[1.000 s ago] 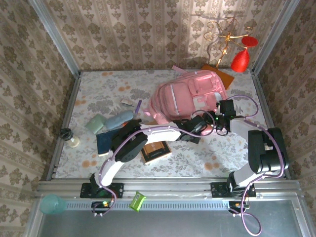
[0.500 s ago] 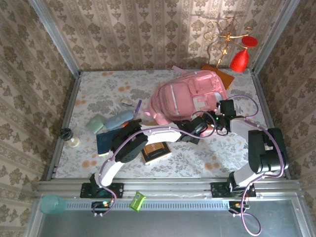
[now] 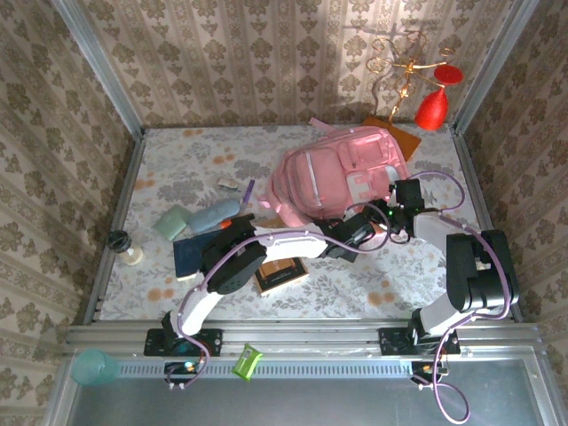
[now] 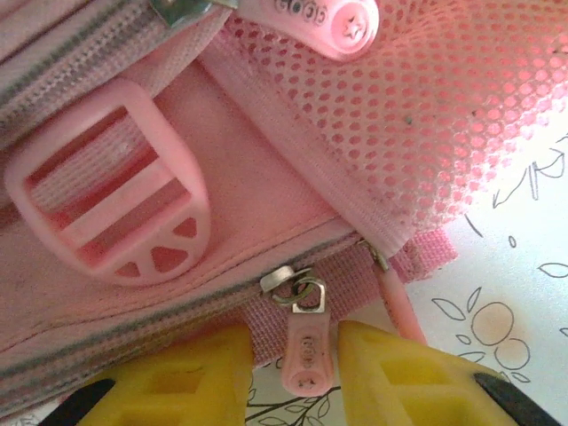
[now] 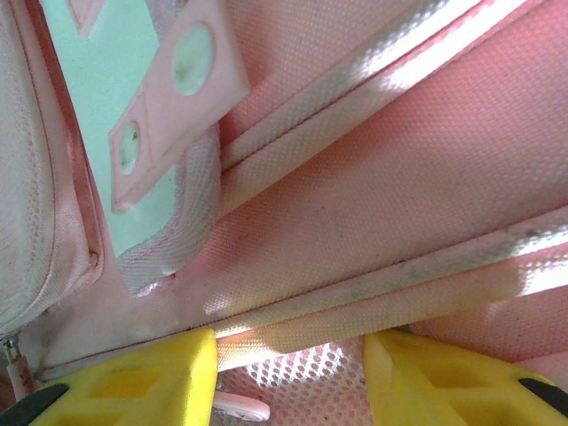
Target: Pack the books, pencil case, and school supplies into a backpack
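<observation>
Top cam's mounted high behind the arm bases, looking down and forward over the whole table [image 3: 177, 169]. Both wrist cams are super close, noses practically in the pink backpack [image 3: 337, 173], which all three views share.

The surface [image 3: 177, 160], covered in a pale floral cloth, carries the pink backpack [image 3: 342, 173] toward the back middle. An orange flat base [image 3: 401, 135] lies just behind it. Left of the backpack are a purple pen [image 3: 248, 191] and a pale blue pencil case [image 3: 215, 214] beside a green block [image 3: 170, 224]. A navy book [image 3: 189, 256] and a brown book [image 3: 282, 273] lie nearer the front.
</observation>
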Motion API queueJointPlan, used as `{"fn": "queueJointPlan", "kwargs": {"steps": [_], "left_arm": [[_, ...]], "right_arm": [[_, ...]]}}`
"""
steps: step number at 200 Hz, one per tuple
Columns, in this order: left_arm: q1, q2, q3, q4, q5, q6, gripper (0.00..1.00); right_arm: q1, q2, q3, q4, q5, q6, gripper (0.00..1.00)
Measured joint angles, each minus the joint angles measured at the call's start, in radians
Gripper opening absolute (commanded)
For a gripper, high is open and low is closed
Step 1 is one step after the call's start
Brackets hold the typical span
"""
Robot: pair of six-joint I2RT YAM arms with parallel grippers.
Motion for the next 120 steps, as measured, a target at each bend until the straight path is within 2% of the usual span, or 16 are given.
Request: {"fn": "queueJointPlan", "kwargs": {"steps": [37, 88, 110, 120], "left_arm": [[0.0, 0.009, 0.014, -0.02, -0.013, 0.012, 0.27], [0.0, 0.015, 0.027, -0.02, -0.021, 0.04, 0.12], [0.0, 0.01, 0.023, -0.013, -0.018, 0.054, 0.0], [0.001, 0.004, 0.014, -0.003, -0.014, 0.055, 0.0]], "right_arm": [[0.0, 0.0, 0.0, 0.0, 0.0, 0.0, 0.48], [0.0, 0.0, 0.0, 0.0, 0.0, 0.0, 0.48], [0.0, 0.0, 0.0, 0.0, 0.0, 0.0, 0.48], [0.0, 0.0, 0.0, 0.0, 0.0, 0.0, 0.48]]}}
